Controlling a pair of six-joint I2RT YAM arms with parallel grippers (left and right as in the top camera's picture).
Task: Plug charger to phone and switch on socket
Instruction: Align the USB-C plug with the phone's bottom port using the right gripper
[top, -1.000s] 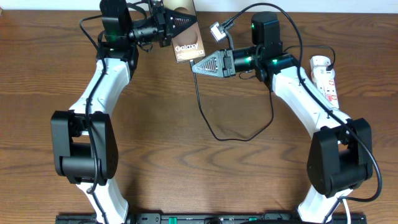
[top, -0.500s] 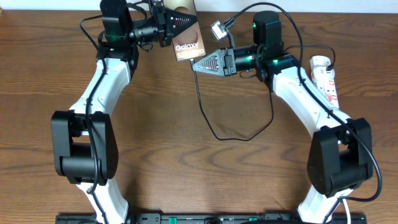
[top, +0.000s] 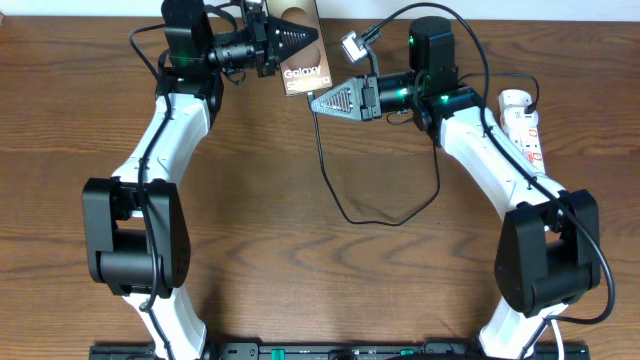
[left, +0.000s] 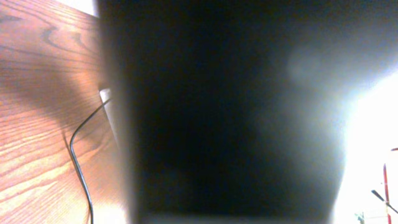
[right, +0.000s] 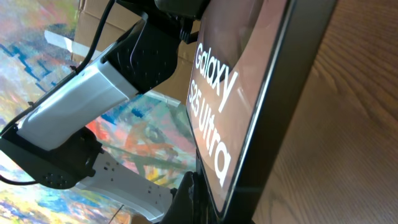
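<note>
the left gripper (top: 290, 40) is clamped on the phone (top: 303, 72) and holds it off the table (top: 300, 290) near the far edge, "galaxy" lettering up in the overhead view; in the left wrist view the phone (left: 236, 112) is just a dark slab filling the frame

the right gripper (top: 318, 104) points left, its tip just at the phone's lower edge – the fingers look pinched together on the connector end of the charger (top: 345, 212), whose thin cable drops from the tip and loops across the wood

from the right wrist the phone (right: 249, 93) sits tilted and very close, reading "galaxy s25 ultra"

the socket (top: 522, 122) lies well apart at the right edge of the table – neither gripper is near it
</note>
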